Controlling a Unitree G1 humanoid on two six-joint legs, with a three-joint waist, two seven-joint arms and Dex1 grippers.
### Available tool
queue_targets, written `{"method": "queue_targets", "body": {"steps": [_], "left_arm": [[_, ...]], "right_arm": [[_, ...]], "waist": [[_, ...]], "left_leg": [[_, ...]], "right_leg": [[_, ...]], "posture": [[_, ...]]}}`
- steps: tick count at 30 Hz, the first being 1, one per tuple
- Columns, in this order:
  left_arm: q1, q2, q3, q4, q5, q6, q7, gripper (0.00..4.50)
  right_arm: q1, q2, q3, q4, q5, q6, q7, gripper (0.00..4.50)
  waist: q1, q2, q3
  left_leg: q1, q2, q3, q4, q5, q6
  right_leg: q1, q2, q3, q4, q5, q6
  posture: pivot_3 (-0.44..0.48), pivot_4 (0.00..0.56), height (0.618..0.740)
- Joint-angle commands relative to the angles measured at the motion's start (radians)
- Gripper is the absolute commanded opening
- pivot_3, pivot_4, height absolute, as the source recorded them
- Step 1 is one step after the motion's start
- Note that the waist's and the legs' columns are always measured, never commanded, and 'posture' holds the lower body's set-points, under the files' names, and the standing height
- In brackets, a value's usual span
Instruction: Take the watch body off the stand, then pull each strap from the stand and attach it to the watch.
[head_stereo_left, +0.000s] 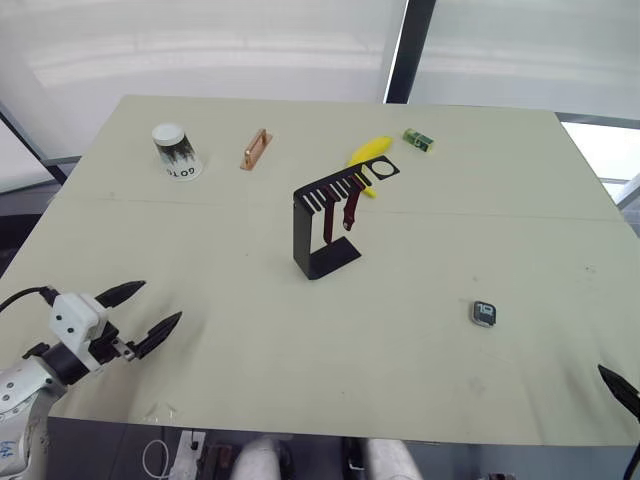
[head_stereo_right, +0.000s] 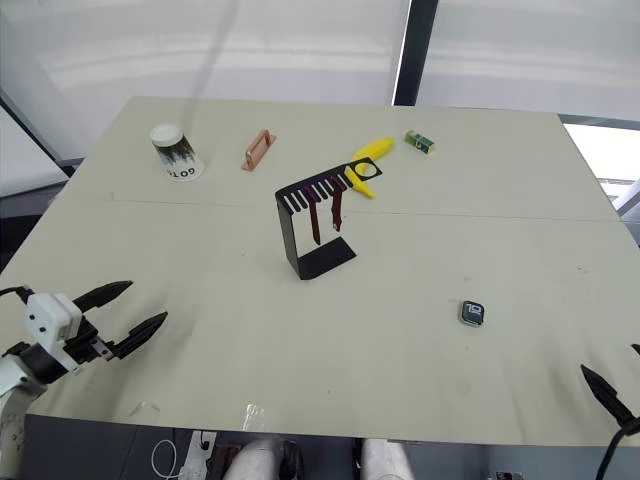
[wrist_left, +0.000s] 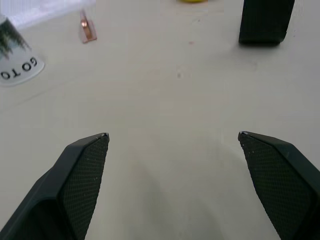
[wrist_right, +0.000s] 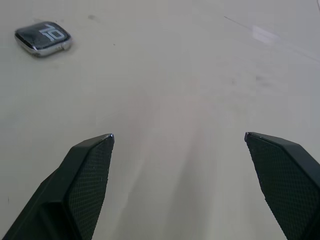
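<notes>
Grippers, left (head_stereo_left: 150, 307) and right (wrist_right: 179, 136), gape wide, holding nothing.

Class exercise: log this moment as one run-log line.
watch body: flat on table, off stand | straps: both hanging from stand | left gripper: jaws open, empty | right gripper: jaws open, empty
</notes>
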Motion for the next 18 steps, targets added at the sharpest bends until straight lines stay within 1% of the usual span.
{"method": "queue_targets", "body": {"steps": [1,3,4,6,9,12,14,16,18], "left_arm": [[-0.051,-0.044,-0.111,-0.227,-0.002,0.070,0.096,4.50],[-0.072,-0.084,-0.192,-0.324,0.024,0.143,0.171,4.50],[-0.079,-0.115,-0.227,-0.366,0.033,0.199,0.229,4.50],[-0.095,-0.169,-0.282,-0.424,0.057,0.291,0.331,4.50],[-0.117,-0.244,-0.379,-0.469,0.134,0.351,0.436,4.50],[-0.141,-0.318,-0.470,-0.447,0.230,0.330,0.517,4.50],[-0.160,-0.361,-0.503,-0.416,0.278,0.306,0.557,4.50],[-0.181,-0.420,-0.527,-0.380,0.284,0.294,0.587,4.50],[-0.198,-0.457,-0.551,-0.347,0.295,0.279,0.596,4.50]], "right_arm": [[-0.073,-0.004,0.086,-0.183,0.089,0.075,0.026,4.46],[-0.127,0.008,0.136,-0.251,0.118,0.086,0.036,4.46],[-0.147,0.011,0.161,-0.280,0.126,0.098,0.036,4.46],[-0.171,0.007,0.196,-0.321,0.144,0.138,0.034,4.46],[-0.184,0.003,0.229,-0.365,0.166,0.192,0.033,4.46],[-0.188,0.006,0.246,-0.396,0.191,0.234,0.033,4.46],[-0.187,0.003,0.254,-0.409,0.198,0.256,0.037,4.46],[-0.168,-0.004,0.266,-0.438,0.208,0.292,0.047,4.46],[-0.156,-0.001,0.271,-0.463,0.212,0.309,0.045,4.46]], "waist": [[0.001,0.000,0.000],[0.002,0.000,0.000],[0.002,0.001,0.000],[0.006,0.002,-0.001],[0.021,0.001,-0.001],[0.032,0.002,-0.001],[0.033,0.001,-0.001],[0.033,0.001,-0.001],[0.033,0.001,-0.001]], "left_leg": [[0.000,0.000,0.000,0.000,0.001,0.001],[0.000,0.000,0.000,0.000,0.002,0.003],[0.000,0.000,0.000,0.001,0.003,0.004],[0.000,0.000,0.000,0.000,0.003,0.004],[0.000,0.000,-0.002,0.001,0.004,0.003],[0.000,-0.001,-0.001,0.002,0.004,0.005],[-0.001,-0.001,-0.001,0.002,0.003,0.005],[-0.001,-0.001,-0.001,0.002,0.003,0.005],[-0.001,-0.001,-0.001,0.002,0.004,0.005]], "right_leg": [[0.000,0.000,0.000,0.001,0.000,0.000],[0.000,0.000,0.000,0.001,0.001,0.001],[0.000,0.000,0.000,0.001,0.001,0.001],[0.000,0.001,0.000,0.002,0.001,0.001],[0.000,0.002,-0.001,0.002,0.001,0.001],[0.000,0.001,0.000,0.001,0.001,0.001],[0.001,0.001,0.000,0.000,0.001,0.002],[0.001,0.001,0.000,0.000,0.001,0.002],[0.001,0.002,-0.001,0.001,0.001,0.002]], "posture": [[0.000,0.150,0.725],[0.000,0.150,0.725],[0.000,0.150,0.725],[0.000,0.150,0.725],[0.000,0.150,0.725],[0.000,0.150,0.725],[0.000,0.150,0.725],[0.000,0.150,0.725],[0.000,0.150,0.725]]}}
